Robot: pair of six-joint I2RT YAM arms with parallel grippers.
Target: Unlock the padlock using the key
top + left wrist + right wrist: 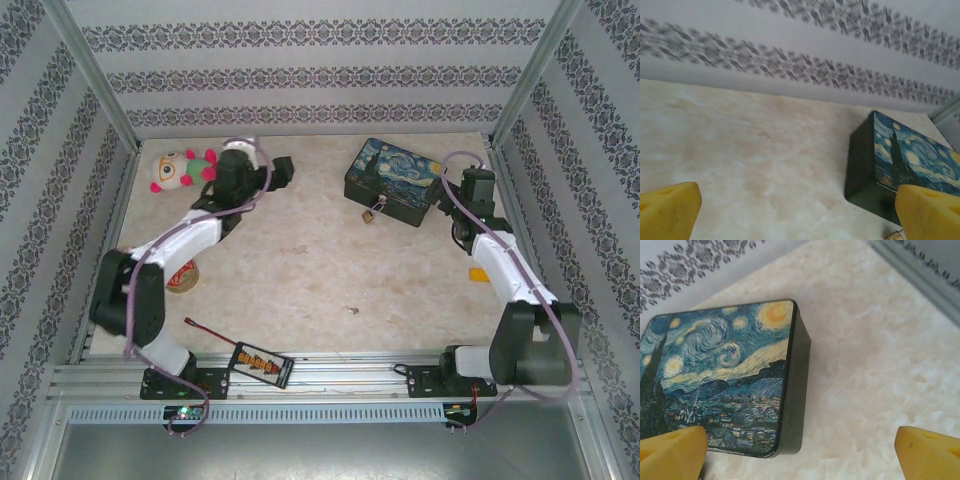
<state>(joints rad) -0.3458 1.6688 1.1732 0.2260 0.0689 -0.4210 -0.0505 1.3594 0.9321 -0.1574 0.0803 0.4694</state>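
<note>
1x padlock (371, 213) against 1x tin box (393, 180), far-right corner of beige marbled tabletop (300, 260); 1x plush toy (183, 167), far-left corner. Patterned walls (300, 75). L gripper (799, 212), R gripper (800, 455): both spread wide, empty.

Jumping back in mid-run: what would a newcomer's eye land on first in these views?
The starry-night tin box at the far right of the table stands out, with the small brass padlock at its near side. A pink-and-green plush toy lies at the far left. The right claw hovers open by the box's edge.
</note>
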